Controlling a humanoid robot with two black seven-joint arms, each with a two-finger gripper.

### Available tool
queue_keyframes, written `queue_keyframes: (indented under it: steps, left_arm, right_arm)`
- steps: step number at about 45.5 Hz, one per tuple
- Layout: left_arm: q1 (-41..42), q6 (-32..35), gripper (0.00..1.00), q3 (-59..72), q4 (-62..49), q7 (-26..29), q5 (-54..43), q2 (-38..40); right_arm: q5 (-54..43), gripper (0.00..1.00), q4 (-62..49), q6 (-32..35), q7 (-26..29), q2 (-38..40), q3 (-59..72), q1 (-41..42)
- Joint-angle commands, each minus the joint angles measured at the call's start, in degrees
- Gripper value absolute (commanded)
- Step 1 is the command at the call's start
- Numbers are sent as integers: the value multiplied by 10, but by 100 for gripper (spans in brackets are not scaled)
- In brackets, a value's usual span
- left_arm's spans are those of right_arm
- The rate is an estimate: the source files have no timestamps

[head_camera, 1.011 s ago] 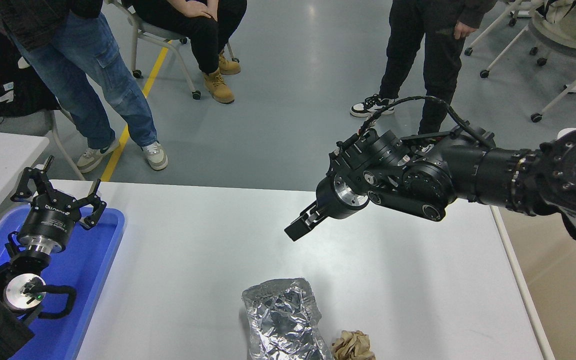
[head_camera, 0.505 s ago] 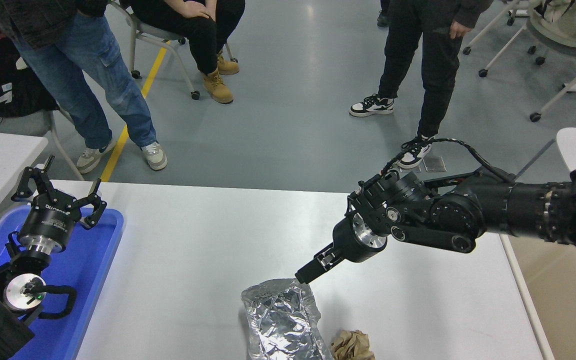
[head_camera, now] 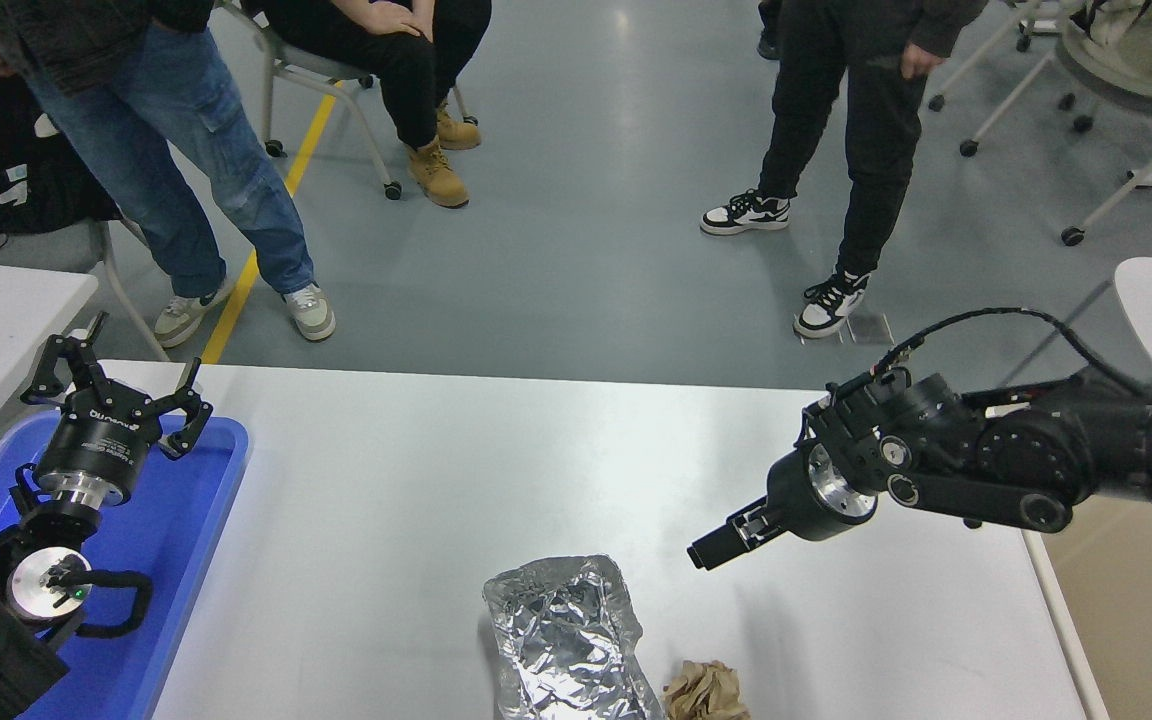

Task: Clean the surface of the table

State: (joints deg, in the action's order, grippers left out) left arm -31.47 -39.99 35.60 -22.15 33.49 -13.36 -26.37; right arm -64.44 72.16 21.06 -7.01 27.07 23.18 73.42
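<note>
From the head view, the glossy white rectangular tabletop (head_camera: pixel 386 520) fills the lower frame. On its near edge lies a crumpled silver foil bag (head_camera: pixel 561 640), a wadded brown paper ball (head_camera: pixel 704 690) just beside it. The right gripper (head_camera: pixel 716 549), fingers clenched on nothing, hovers near the foil. The left gripper (head_camera: pixel 116 385), fingers spread, sits parked over a blue plastic tray (head_camera: pixel 186 520).

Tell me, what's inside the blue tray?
The left gripper hangs open over the blue tray, parked. The arm hides part of the tray's floor; the bare blue part shows nothing lying in it.
</note>
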Motion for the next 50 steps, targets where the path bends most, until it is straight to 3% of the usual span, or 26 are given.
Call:
queue_keyframes:
  steps: [1, 20, 50]
  left_arm:
    - [0, 0, 100, 0, 0, 0, 0, 0]
    - [0, 0, 100, 0, 0, 0, 0, 0]
    - [0, 0, 100, 0, 0, 0, 0, 0]
  right_arm:
    - [15, 98, 56, -2, 16, 40, -46, -41]
    - [11, 98, 56, -18, 11, -24, -101, -78]
    - [-5, 98, -52, -73, 32, -106, -101, -137]
